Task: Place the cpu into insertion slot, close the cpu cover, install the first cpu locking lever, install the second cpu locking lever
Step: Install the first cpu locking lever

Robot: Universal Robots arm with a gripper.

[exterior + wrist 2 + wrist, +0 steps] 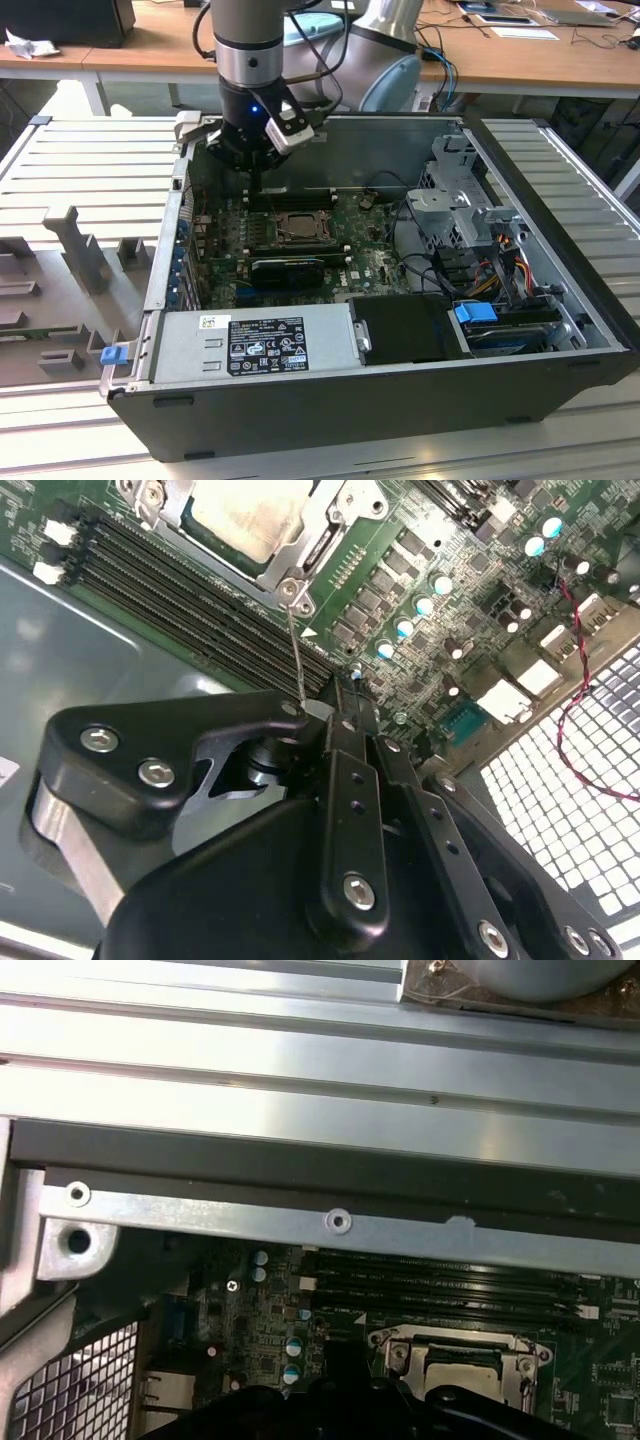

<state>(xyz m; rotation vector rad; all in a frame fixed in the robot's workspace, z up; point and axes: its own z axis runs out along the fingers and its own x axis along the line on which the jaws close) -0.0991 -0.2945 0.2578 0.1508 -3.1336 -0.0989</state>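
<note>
The cpu lies flat in its socket on the motherboard, pale and square, and it also appears in the first wrist view. The cpu cover, a silvery metal frame, is down around it. A thin wire locking lever runs from a corner of the socket to my gripper, which is shut on the lever's flat end. In the exterior view my gripper hangs inside the open computer case just behind the socket, over the memory slots.
Black memory slots run beside the socket, between it and the case wall. A power supply, a drive cage and loose cables fill the case. A red-black wire crosses near the perforated panel.
</note>
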